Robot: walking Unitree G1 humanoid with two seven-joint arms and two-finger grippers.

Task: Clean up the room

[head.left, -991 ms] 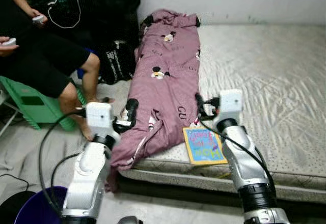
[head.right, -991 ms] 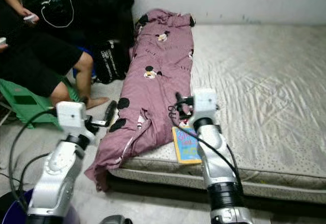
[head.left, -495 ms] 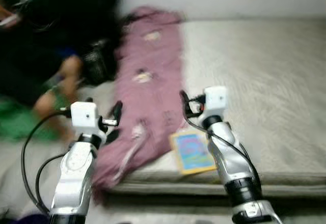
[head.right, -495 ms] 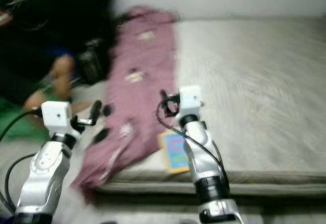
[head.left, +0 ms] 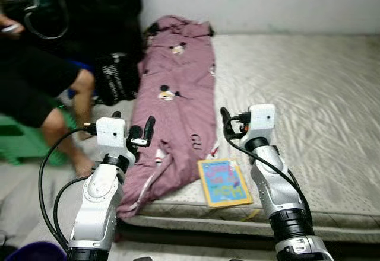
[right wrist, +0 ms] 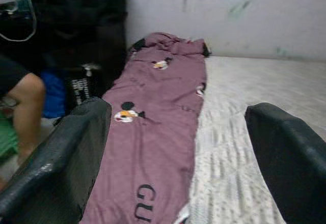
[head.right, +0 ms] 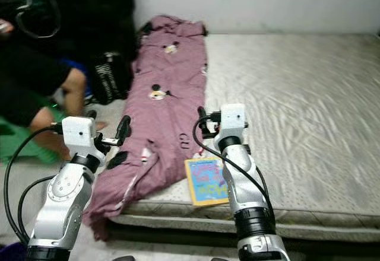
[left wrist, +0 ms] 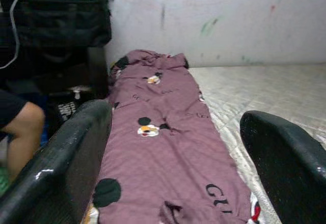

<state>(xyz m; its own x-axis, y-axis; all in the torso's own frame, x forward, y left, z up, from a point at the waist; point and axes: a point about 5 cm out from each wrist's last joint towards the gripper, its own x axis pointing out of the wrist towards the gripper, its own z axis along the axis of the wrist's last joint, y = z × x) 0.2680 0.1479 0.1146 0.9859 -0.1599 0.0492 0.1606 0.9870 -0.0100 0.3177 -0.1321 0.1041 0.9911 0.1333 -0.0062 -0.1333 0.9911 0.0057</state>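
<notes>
Both grippers hover with fingers spread wide — right gripper (head.left: 227, 120) over the bare mattress, left gripper over the purple blanket (head.left: 181, 104) draped along the mattress (head.left: 309, 107) edge. Soft, floppy, light: I'd pinch a bunched fold near its hanging end.

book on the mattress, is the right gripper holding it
No, the book lies flat at the mattress edge, while the right gripper hovers open above it.
</notes>
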